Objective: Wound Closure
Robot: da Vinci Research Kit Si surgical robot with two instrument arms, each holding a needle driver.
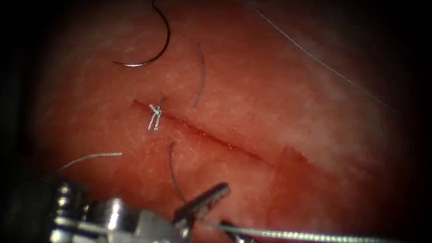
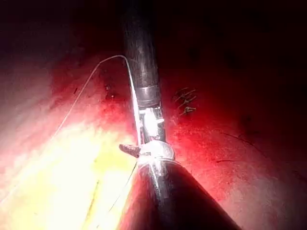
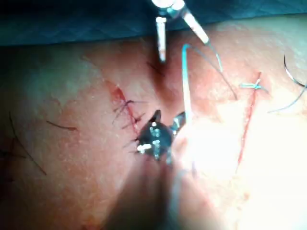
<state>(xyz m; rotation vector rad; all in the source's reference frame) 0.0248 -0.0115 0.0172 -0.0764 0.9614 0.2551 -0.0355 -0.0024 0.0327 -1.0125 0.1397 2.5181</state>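
the needle (image 1: 168, 36) lies free on the tissue (image 1: 280, 106) at about 11 o'clock in the endoscope view, up past the left end of the cut (image 1: 209, 135). neither tool holds it and no part of its curve looks buried. one knot (image 1: 155, 112) sits tied across the cut near that left end, and short cut ends of thread (image 1: 199, 75) lie loose on either side of it.

both tools are low, around 6 o'clock. the left tool (image 1: 203, 203) has its jaws apart. the right wrist view shows them spread, with thread bending round close to one tip and nothing clamped that i can make out. the right tool (image 3: 167, 117) sits just beside it. a taut strand of thread (image 1: 310, 236) runs from between the two tools out toward 3 o'clock and passes right against the right tool's tip, but whether that tool grips the strand i cannot tell.

judging by that tight line, the work in hand is thread handling rather than needle work. doing it well likely means keeping the pull even and low along the tissue — no jerks. it also means keeping the strand clear of the tied knot and the loose ends, and keeping the idle needle in sight so its trailing thread does not snag.
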